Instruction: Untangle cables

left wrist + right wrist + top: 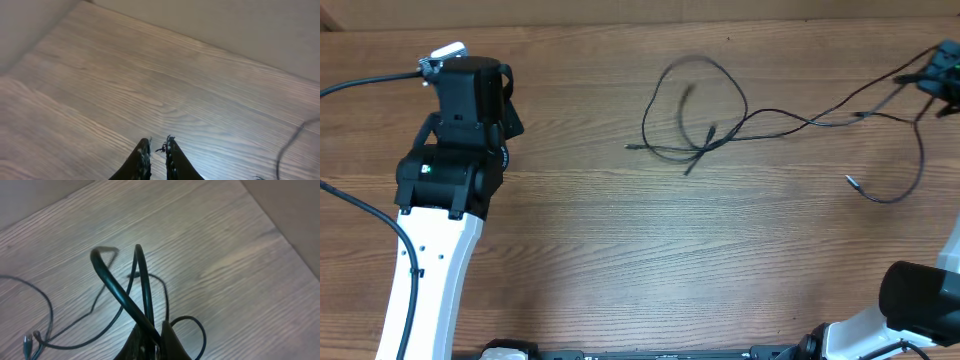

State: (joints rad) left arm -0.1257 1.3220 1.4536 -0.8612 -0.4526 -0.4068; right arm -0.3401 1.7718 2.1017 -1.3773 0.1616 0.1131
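table [620, 250] wood-grain | cables [705, 140] – looped and crossed at mid-table, strands trailing to the right edge | right gripper [154, 339] at that edge, clamped tight on cable strands that arch up from its tips | left gripper [156, 147] far left – fingers a sliver apart, holding nothing, well apart from the tangle

Even light; cables [705, 140] slightly blurred
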